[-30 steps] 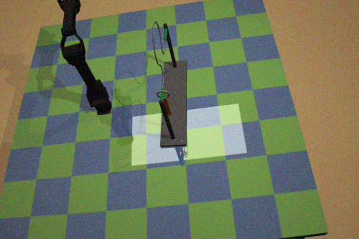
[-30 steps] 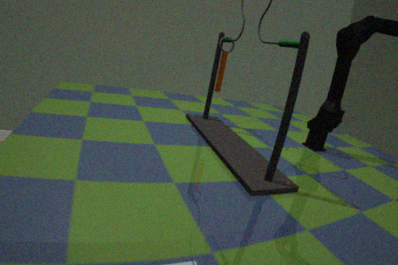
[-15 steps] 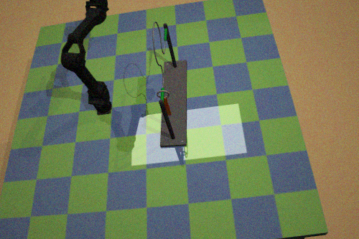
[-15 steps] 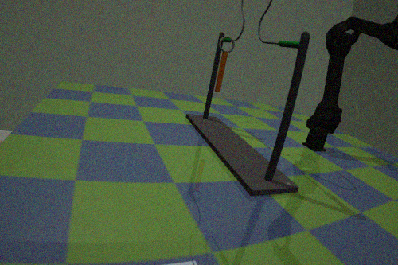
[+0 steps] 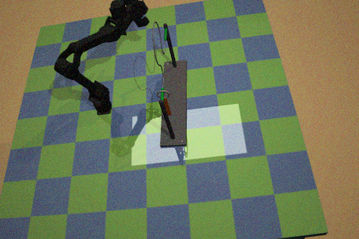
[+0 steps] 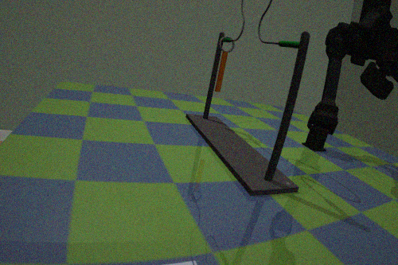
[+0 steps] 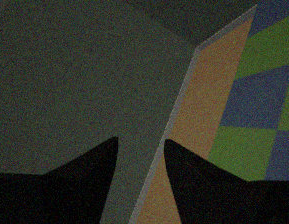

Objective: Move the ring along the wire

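- From your top view, the arm point(image 5: 94, 39) point(image 6: 333, 77) stands left of the baseboard point(image 5: 177, 102) point(image 6: 235, 145).
- Your ring point(image 5: 157, 94) point(image 6: 233, 46) hangs around the wire point(image 5: 154, 44) point(image 6: 243, 1), beside one post point(image 5: 166, 120) point(image 6: 213, 73).
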